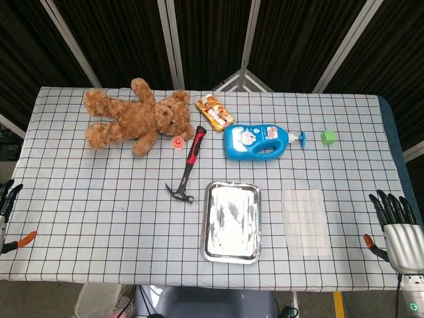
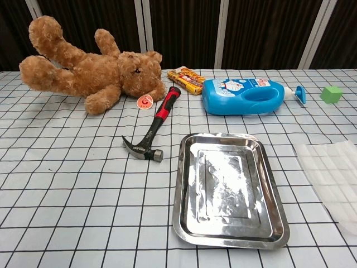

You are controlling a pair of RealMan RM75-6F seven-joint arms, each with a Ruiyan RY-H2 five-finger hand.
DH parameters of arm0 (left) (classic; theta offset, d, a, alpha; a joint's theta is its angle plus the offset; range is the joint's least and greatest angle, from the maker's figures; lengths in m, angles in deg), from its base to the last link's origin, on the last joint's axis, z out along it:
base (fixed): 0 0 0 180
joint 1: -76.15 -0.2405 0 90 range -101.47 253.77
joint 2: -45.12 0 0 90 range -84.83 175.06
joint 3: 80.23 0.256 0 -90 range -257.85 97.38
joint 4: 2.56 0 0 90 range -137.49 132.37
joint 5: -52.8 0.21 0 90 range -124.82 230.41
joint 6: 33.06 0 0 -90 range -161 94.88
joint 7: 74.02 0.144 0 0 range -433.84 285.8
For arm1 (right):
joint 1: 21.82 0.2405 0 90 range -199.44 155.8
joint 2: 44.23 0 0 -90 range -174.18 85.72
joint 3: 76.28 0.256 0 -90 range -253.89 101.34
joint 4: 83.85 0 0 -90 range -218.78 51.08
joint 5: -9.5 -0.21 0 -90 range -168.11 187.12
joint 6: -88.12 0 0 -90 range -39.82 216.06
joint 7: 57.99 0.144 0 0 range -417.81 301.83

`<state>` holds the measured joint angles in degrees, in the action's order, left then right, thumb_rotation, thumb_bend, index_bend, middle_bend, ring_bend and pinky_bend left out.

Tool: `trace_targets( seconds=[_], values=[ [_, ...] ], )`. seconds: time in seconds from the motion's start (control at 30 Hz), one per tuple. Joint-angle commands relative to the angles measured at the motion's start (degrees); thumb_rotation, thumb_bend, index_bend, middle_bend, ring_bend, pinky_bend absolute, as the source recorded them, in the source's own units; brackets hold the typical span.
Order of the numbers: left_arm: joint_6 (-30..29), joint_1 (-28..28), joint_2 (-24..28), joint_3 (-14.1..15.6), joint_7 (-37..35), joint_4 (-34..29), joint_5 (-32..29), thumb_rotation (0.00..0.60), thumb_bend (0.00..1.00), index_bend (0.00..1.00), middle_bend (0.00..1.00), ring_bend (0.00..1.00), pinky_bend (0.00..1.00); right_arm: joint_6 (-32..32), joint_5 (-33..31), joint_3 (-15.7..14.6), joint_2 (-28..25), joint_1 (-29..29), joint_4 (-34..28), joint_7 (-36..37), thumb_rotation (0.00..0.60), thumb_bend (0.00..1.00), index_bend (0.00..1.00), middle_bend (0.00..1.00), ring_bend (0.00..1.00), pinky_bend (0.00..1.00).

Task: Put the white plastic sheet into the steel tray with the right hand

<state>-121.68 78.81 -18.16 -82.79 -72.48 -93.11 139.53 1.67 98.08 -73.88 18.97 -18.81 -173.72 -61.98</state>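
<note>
Fingers first: my right hand (image 1: 399, 232) is parked off the near right corner of the worktop (image 1: 99, 218), fingers spread apart and holding nothing. My left hand (image 1: 6, 205) barely peeks in at the far left edge, and it's open and empty too.

So nothing's grabbed yet, I'd say I'm at the very start. The white plastic sheet (image 1: 306, 221) lies flat just right of the steel tray (image 1: 231, 222), close but not touching it, between the tray and my right hand. The tray sits bare near the front edge.

Next move as I see it: reach in toward the sheet and get a fingertip under an edge. It's thin, see-through and flat on the cloth, so that pinch looks fiddly.

Nothing really blocks the short hop left into the tray. Hammer (image 1: 187, 165) sits left of the tray; beyond it the blue bottle (image 1: 260, 141), green cube (image 1: 328, 137), snack packet (image 1: 214, 110) and teddy bear (image 1: 136, 117).
</note>
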Motion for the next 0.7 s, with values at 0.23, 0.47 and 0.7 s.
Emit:
trace_targets(
  seconds=[0.23,0.47,0.7],
  values=[
    [-0.28,-0.09,-0.07,0.05,0.42,-0.28,0.19,0.600,0.00,0.00,0.00,0.00,0.00,0.05,0.19,-0.22,-0.14,-0.06,0.03,-0.04,0.600,0.35,0.00,0.00,0.00,0.00],
    [-0.27,-0.06,-0.19,0.06,0.51,-0.13,0.24,0.600,0.00,0.00,0.00,0.00,0.00,1.55,2.58,-2.62,0.45,-0.06,-1.28,-2.06,0.600,0.35,0.00,0.00,0.00,0.00],
    [-0.05,0.07,-0.11,0.00,0.29,-0.15,0.14,0.600,0.00,0.00,0.00,0.00,0.00,5.54,3.86,-5.84,4.33,-0.03,-3.37,-10.68,0.600,0.35,0.00,0.00,0.00,0.00]
  ],
)
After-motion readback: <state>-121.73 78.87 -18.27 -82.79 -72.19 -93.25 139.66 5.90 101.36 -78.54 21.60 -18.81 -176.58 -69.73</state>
